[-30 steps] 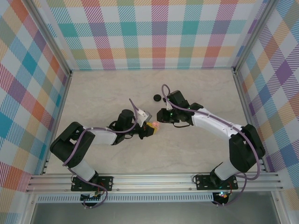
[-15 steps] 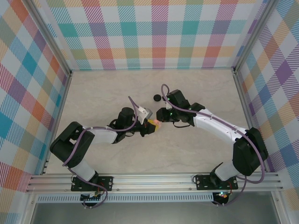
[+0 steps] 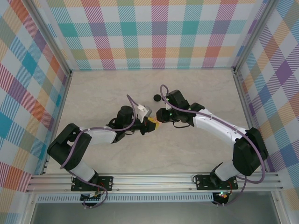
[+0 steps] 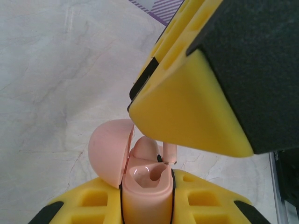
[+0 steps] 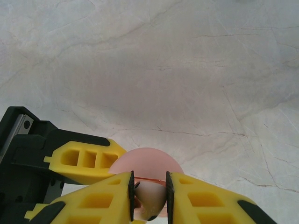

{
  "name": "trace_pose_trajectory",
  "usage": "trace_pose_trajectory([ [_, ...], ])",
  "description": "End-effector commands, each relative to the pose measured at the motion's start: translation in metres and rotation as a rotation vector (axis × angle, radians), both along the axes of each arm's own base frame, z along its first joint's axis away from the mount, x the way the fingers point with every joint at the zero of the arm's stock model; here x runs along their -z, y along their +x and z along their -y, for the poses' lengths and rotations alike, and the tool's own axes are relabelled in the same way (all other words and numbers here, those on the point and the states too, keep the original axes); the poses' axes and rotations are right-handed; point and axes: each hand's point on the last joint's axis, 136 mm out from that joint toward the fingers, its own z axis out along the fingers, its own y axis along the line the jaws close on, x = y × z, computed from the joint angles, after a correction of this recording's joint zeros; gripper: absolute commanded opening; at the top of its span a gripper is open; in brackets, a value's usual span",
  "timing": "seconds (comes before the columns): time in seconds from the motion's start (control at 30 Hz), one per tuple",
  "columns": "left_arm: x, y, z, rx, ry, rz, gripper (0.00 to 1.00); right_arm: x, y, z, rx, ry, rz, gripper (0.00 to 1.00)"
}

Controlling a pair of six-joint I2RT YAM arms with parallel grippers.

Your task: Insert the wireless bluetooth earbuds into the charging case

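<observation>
The open pink case (image 4: 140, 186) is clamped in the left gripper (image 4: 147, 210) (lid back) so the earbud (image 5: 150, 201), pinched in the right gripper (image 5: 149, 189), can be seated.

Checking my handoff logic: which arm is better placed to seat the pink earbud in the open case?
Right: the right pincer grips the pale pink earbud just over the open pink case, which the left pincer clamps; likely it only needs lowering.

Open table (image 3: 98, 100) — black puck (image 3: 156, 97) beyond
</observation>
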Motion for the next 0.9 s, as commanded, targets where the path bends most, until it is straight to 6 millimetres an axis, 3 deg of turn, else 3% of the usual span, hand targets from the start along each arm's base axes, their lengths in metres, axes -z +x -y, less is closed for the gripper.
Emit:
trace_pose_trajectory([
  [0.0, -0.024, -0.002, 0.007, 0.032, -0.042, 0.024, 0.10, -0.023, 0.003, -0.005, -0.014, 0.025, 0.052, 0.26],
  [0.87, -0.022, 0.000, 0.009, 0.031, -0.046, -0.017, 0.10, -0.013, 0.004, -0.005, 0.000, -0.021, 0.049, 0.27],
])
